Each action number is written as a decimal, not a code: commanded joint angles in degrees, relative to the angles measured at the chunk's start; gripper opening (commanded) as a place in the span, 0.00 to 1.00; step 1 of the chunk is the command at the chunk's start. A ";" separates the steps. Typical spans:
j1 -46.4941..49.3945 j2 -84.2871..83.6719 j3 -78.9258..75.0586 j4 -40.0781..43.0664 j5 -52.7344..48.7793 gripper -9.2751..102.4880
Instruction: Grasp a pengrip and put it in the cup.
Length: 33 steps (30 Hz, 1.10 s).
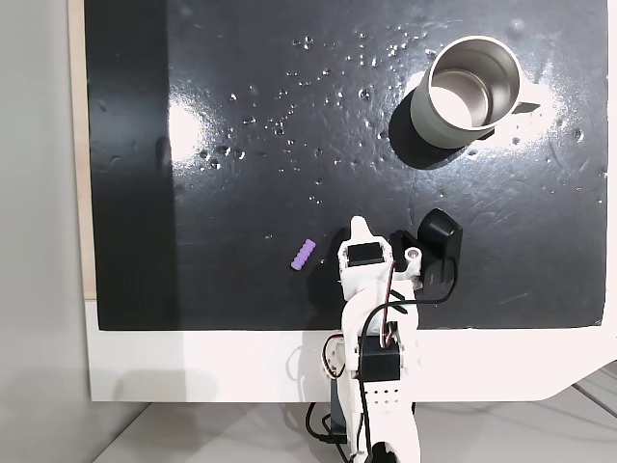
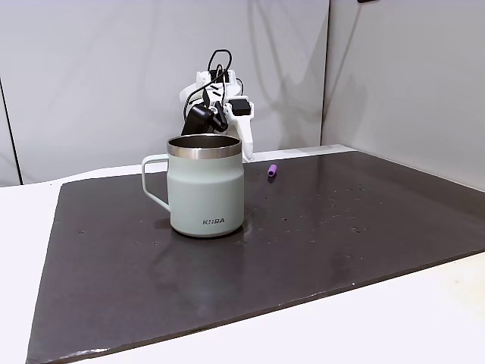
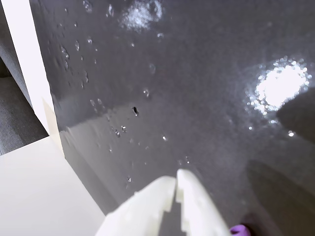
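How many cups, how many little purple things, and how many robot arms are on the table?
Cups: 1, the cup on the black mat.
Little purple things: 1, the pengrip lying on the mat, apart from the cup.
Robot arms: 1, its gripper shut and empty.
Total: 3

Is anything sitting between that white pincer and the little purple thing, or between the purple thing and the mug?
Nothing visible. In a fixed view from above, the pengrip lies alone on the black mat, just left of the pincer. The mat between it and the cup is bare apart from small specks.
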 commanded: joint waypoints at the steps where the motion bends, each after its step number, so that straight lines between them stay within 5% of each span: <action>1: -0.88 0.26 -0.18 -2.20 -0.70 0.08; 10: -0.97 0.26 -0.18 -2.20 -1.49 0.08; 24: -8.61 -0.26 -11.16 5.89 -22.24 0.08; 33: -12.66 -20.57 -27.07 11.95 -28.83 0.13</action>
